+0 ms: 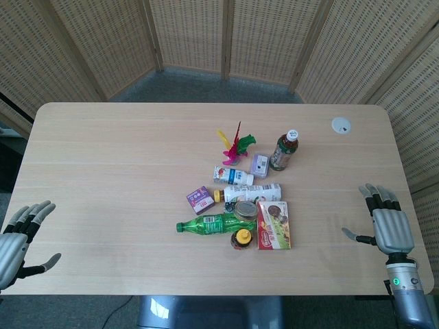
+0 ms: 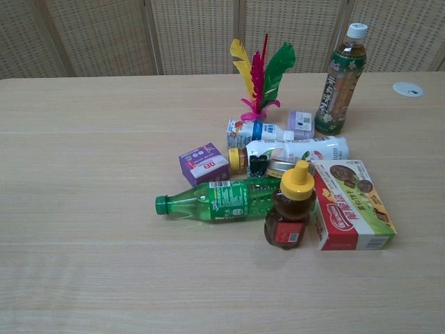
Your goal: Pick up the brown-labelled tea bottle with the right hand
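The brown-labelled tea bottle [image 1: 284, 151] [image 2: 339, 81] stands upright with a white cap at the far right of the cluster of items. My right hand [image 1: 388, 225] rests at the table's right front edge, fingers spread, holding nothing, well to the right of and nearer than the bottle. My left hand [image 1: 18, 238] lies at the left front edge with fingers apart and nothing in it. Neither hand shows in the chest view.
Around the bottle: a feather shuttlecock [image 1: 235, 144], a small purple box [image 1: 259, 164], two lying white bottles [image 1: 233, 176] [image 1: 253, 193], a purple carton [image 1: 199, 199], a lying green bottle [image 1: 216, 224], a honey jar [image 1: 241, 239], a red box [image 1: 274, 224]. A white disc [image 1: 341, 125] lies far right.
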### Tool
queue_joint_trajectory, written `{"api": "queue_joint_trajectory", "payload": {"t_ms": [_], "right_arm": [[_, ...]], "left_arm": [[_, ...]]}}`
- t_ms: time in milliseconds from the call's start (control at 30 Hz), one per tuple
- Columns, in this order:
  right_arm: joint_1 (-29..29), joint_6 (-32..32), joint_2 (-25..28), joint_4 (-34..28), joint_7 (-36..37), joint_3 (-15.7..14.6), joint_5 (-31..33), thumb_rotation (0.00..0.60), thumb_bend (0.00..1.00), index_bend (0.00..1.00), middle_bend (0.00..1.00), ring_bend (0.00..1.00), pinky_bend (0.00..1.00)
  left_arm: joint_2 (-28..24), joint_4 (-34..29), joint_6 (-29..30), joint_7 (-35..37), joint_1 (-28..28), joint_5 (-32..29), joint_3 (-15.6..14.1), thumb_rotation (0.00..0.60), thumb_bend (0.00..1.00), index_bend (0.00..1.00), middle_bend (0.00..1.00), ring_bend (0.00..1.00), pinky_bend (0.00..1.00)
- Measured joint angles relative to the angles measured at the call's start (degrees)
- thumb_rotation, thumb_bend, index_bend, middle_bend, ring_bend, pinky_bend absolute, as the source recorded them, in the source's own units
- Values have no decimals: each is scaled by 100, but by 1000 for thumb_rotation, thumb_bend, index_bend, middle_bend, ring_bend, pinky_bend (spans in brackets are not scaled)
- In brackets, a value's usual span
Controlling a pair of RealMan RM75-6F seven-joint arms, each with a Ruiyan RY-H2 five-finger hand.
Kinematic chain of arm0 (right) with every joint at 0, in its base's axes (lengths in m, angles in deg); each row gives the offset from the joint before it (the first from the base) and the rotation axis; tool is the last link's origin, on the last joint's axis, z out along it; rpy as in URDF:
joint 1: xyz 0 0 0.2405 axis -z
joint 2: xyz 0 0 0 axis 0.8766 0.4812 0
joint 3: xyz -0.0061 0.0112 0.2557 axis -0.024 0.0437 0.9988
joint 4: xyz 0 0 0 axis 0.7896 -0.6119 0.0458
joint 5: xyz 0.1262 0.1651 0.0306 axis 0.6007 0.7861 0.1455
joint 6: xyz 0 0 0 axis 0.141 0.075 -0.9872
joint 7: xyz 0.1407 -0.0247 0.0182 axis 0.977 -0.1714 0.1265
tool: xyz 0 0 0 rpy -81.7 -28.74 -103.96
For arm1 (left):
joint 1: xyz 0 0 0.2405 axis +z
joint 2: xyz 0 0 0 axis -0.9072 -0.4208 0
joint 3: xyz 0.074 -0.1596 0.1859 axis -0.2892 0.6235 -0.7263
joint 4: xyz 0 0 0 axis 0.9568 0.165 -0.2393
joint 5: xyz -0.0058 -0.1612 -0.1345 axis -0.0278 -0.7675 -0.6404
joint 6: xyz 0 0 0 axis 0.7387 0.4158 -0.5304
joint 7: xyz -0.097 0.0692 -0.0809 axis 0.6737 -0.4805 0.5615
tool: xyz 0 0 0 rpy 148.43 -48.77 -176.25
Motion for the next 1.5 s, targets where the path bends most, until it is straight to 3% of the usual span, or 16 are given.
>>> {"api": "queue_joint_trajectory", "payload": {"t_ms": [767,1067,1500], "right_arm": [[-189,-343,-125,47,431,225,-7,408,163,0,0,0,0],[-834,-1274,-496,585,1078,636,308,412,163,0,0,0,0],[-1903,-3054,-1301,2174,2843,1120,708,423,155,0,0,0,0]], "left_arm": [[13,39,17,47,14,89,-8,600,297,51,0,0,0],[31,2,-61,-11,-32,22,18,600,298,50,0,0,0],[-3,-130,-215,-204,-114,-152,83,600,298,50,0,0,0]]}}
